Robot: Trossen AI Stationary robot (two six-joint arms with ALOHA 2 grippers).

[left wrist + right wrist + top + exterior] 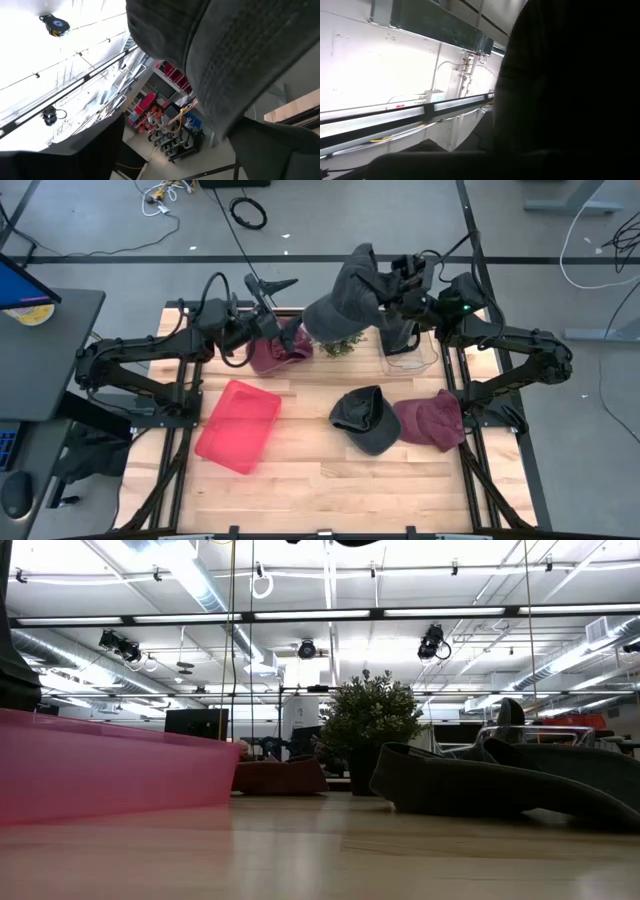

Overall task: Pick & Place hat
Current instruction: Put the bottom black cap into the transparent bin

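A dark grey hat [345, 298] is held in the air over the table's far edge by my right gripper [398, 280], which is shut on it. The same hat darkens the right part of the right wrist view [570, 85] and hangs large in the left wrist view [240, 60]. My left gripper [272, 281] is open and tipped upward just left of that hat, touching nothing. Under it a maroon hat [280, 352] lies on the table. Another dark hat [365, 420] and another maroon hat [432, 420] lie side by side toward the right. My right gripper holds the dark grey hat at its right-hand side [380, 285], coming at it from the table's right. The hat is lifted clear and droops to the left of the fingers. The hat itself hides the fingers in the right wrist view, so the kind of hold does not show.
A pink tray [238, 425] sits on the left part of the table, seen too in the low view [100, 765]. A small potted plant [340, 345] and a clear container [410, 358] stand at the far edge below the raised hat. Bare wood [320, 480] runs along the near edge.
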